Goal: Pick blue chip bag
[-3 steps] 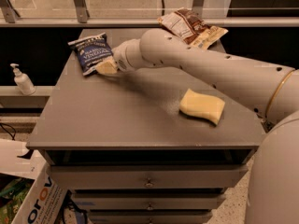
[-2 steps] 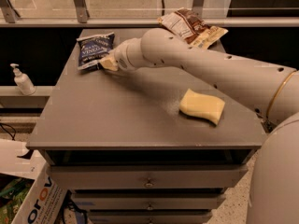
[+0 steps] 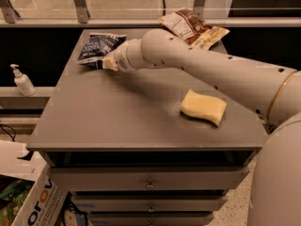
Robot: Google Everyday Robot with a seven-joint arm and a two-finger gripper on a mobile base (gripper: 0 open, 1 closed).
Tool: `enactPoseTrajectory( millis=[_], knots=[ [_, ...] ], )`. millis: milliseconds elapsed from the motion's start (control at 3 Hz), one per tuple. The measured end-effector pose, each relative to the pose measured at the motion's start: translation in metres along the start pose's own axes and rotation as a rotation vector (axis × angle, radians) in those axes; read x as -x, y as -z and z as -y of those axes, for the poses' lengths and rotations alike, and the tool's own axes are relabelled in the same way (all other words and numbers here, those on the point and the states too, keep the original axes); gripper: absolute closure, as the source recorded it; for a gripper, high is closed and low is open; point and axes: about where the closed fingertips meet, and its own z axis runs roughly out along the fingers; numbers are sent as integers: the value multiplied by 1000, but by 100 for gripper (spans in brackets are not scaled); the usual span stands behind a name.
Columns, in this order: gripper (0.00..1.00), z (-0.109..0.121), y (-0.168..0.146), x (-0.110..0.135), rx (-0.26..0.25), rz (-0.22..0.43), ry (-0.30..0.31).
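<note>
One grey cabinet (image 3: pixel 117 121) fills most of the view, its lower drawer fronts cut off by the bottom edge. One pale robot arm (image 3: pixel 221 69) reaches across its top from 3 o'clock toward 11 o'clock. The robot's body is cropped at the lower right corner.

One cardboard box (image 3: pixel 35 206) at 7 o'clock below the cabinet is cut off, with only part of its lettering readable. One brown-and-cream snack bag (image 3: pixel 188 25) lies at 1 o'clock on the top, its near end hidden behind the arm. One yellow sponge (image 3: pixel 203 107) sits at 4 o'clock, clear of the arm.

One blue chip bag (image 3: pixel 98 47) lies at 11 o'clock near the back left corner. One pump bottle (image 3: pixel 21 81) stands off the cabinet at 9 o'clock.

One gripper (image 3: pixel 108 63) touches the blue chip bag's near right edge. Most of it is hidden by the wrist, so I cannot tell whether it is spread or closed on the bag.
</note>
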Motion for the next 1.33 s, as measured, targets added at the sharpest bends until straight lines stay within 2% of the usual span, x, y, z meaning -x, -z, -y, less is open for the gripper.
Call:
enactPoseTrajectory(
  millis=[333, 667, 1333],
  knots=[
    [100, 0, 0, 0, 1, 0, 1],
    [100, -5, 6, 18, 10, 26, 27],
    [100, -10, 37, 69, 33, 111, 108]
  ],
)
